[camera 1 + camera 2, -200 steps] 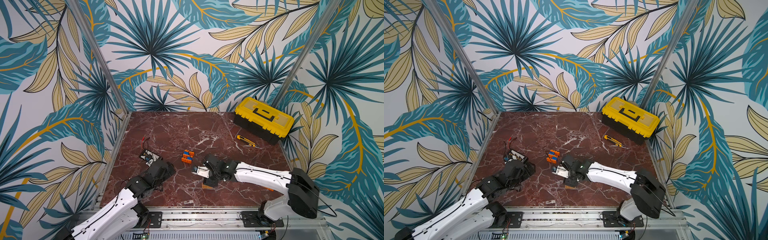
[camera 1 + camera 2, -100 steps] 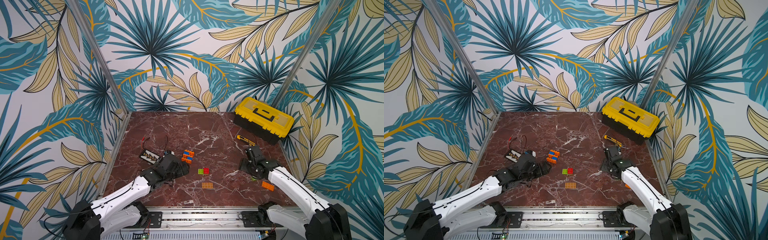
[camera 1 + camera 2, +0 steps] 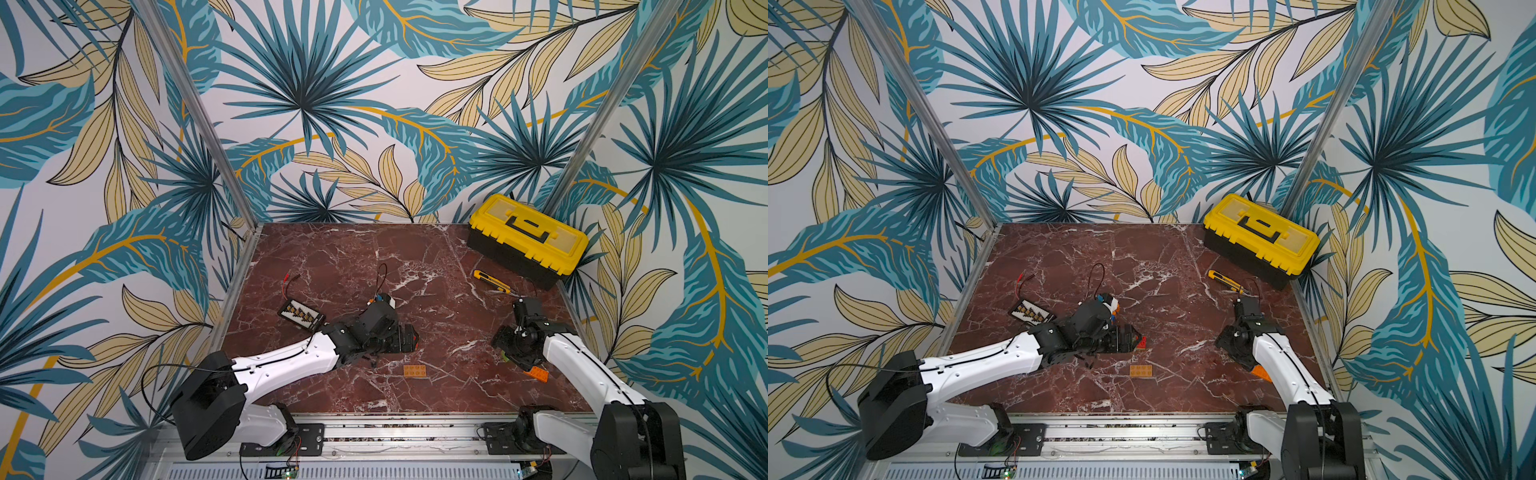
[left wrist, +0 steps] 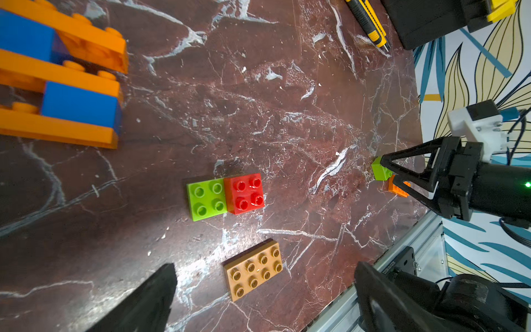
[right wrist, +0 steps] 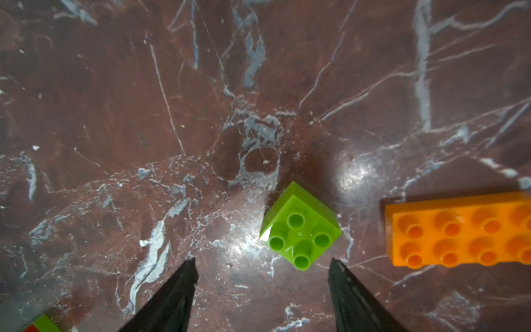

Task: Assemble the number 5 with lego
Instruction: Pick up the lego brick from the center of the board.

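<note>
In both top views the left gripper [image 3: 409, 338] sits low over the middle of the marble table [image 3: 436, 266]. Its arm hides most of what's underneath, so only a sliver of the red square [image 3: 1143, 343] pokes out at the tip. The tan oblong [image 3: 414, 371] lies flat a bit nearer the front edge. The right gripper [image 3: 517, 359] is over by the right edge, pointing down next to the orange oblong [image 3: 538, 375], and honestly I can't tell its jaws from up here. The yellow toolbox [image 3: 528, 237] is in the far right corner with the utility knife [image 3: 490, 281] just in front of it, and the black board with yellow parts [image 3: 301, 314] is off to the left. From the left wrist, the fingers [image 4: 149, 293] are spread wide and gripping nothing. The tan oblong lies studs up in line with the gap. A little past it the red square and the paired lime square [image 4: 206, 199] touch side by side. Further off is the orange-and-blue stack [image 4: 71, 77], three orange bars with two blue blocks between them. From the right wrist, the jaws are apart and empty. The loose lime square [image 5: 300, 227] sits studs up, turned corner-on, just past the fingertips and not touching them. The orange oblong is near it but apart.
</note>
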